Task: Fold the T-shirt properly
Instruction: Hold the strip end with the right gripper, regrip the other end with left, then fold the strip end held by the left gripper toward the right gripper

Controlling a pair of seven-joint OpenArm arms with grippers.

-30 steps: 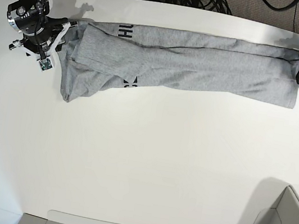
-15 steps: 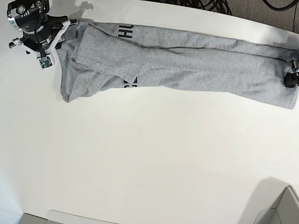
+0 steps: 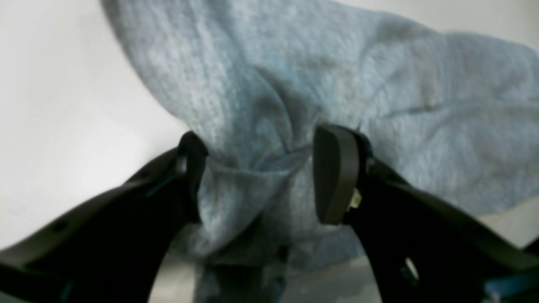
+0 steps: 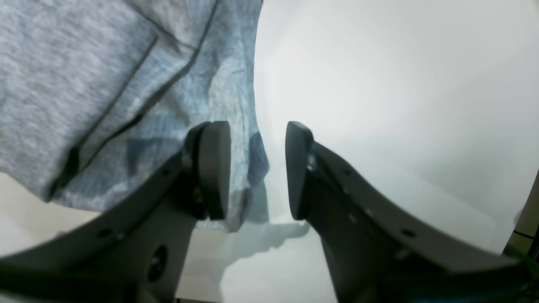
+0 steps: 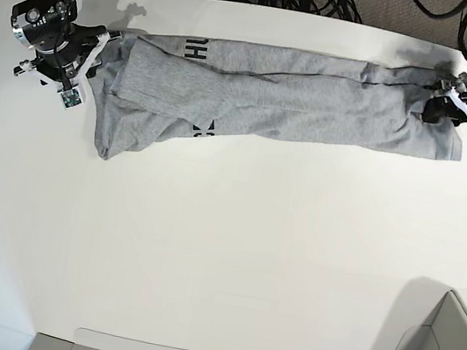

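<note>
Stretched along the far edge of the white table [image 5: 230,254], the heather-grey cotton T-shirt [image 5: 290,95] is being gathered at one end by the left tool [image 3: 257,176], still open around bunched hem, while the right tool [image 4: 257,168] is hovering unclenched beside the collar end, needing a grip next.

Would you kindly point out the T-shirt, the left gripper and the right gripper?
T-shirt [image 5: 316,99], base view, middle of the grey cloth.
Left gripper [image 3: 257,174], left wrist view, midway between fingertips, on bunched cloth.
Right gripper [image 4: 257,170], right wrist view, the gap between fingertips.
</note>
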